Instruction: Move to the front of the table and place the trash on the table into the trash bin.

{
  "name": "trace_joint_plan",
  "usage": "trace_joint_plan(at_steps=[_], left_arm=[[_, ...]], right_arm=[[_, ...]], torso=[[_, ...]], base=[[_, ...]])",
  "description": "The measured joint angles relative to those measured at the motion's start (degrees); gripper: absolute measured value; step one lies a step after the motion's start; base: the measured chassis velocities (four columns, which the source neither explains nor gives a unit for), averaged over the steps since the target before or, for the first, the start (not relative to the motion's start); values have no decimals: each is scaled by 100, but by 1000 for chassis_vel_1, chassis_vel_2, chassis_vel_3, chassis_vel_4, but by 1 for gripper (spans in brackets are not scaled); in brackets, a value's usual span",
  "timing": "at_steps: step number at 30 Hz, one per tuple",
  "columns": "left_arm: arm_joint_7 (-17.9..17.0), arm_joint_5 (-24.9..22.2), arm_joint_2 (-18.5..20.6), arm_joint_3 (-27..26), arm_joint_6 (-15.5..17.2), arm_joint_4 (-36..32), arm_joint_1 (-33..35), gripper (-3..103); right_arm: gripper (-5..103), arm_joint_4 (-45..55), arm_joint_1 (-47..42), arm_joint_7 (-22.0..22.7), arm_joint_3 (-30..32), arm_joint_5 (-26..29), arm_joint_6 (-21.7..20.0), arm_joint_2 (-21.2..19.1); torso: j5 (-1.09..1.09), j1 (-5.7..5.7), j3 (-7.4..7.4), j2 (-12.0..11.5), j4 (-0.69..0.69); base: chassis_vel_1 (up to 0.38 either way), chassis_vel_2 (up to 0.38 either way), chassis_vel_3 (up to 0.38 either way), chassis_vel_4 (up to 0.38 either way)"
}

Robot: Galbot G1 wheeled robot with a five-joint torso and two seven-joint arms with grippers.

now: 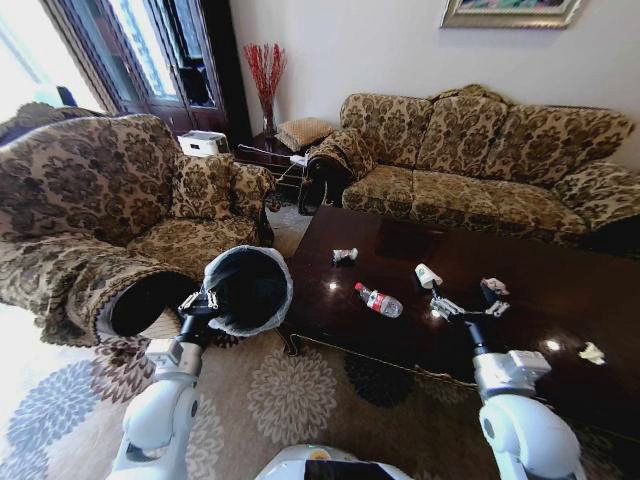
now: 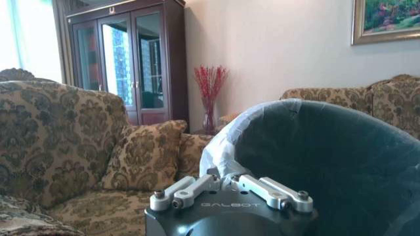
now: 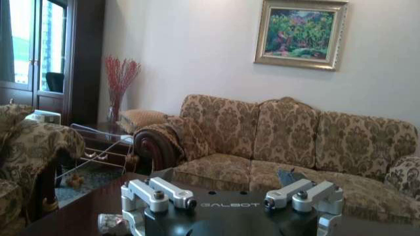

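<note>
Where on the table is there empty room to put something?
Table: bare along the sofa side and between the bottle and the front edge. It is crowded mid-table, where the cup and paper wads lie round the right gripper.

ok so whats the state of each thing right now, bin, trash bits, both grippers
trash bin: tilted, held at its rim
left gripper: shut on the bin's rim
right gripper: open, above the table
bottle: lying on its side
paper cup: tipped over
paper wad: crumpled, on the table
</note>
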Motion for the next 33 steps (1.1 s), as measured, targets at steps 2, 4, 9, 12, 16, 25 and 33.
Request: trace_joint_plan(at_steps=[2,4,9,12,16,25,33], left_arm=[[0,0,0,0,0,0,0,2],[-1,0,0,0,0,0,0,2],[-1,0,0,0,0,0,0,2],[-1,0,0,0,0,0,0,2],[15,-72,67,24,-135,102,-73,2],[199,-558,392,157,-811,645,-497,2],[159,-559,417,140,-785,764,-599,2]], right_arm=[[100,0,0,0,0,0,0,0],[100,0,0,0,0,0,0,0],[100,0,0,0,0,0,0,0],[100,0,0,0,0,0,0,0],[100,21,99,33,-22,275,-108,-70],[100,-124,307,1,-130,609,-372,-192],[100,-1493,890,-54,-590,733,-168,-598]], torso=[[0,0,0,0,0],[-1,0,0,0,0],[0,0,0,1,0],[0,0,0,1,0],[0,0,0,1,1],[0,1,1,1,-1],[0,1,1,1,1]], base=[[0,0,0,0],[0,0,0,0],[0,0,0,0],[0,0,0,0],[0,0,0,0],[0,0,0,0],[0,0,0,0]])
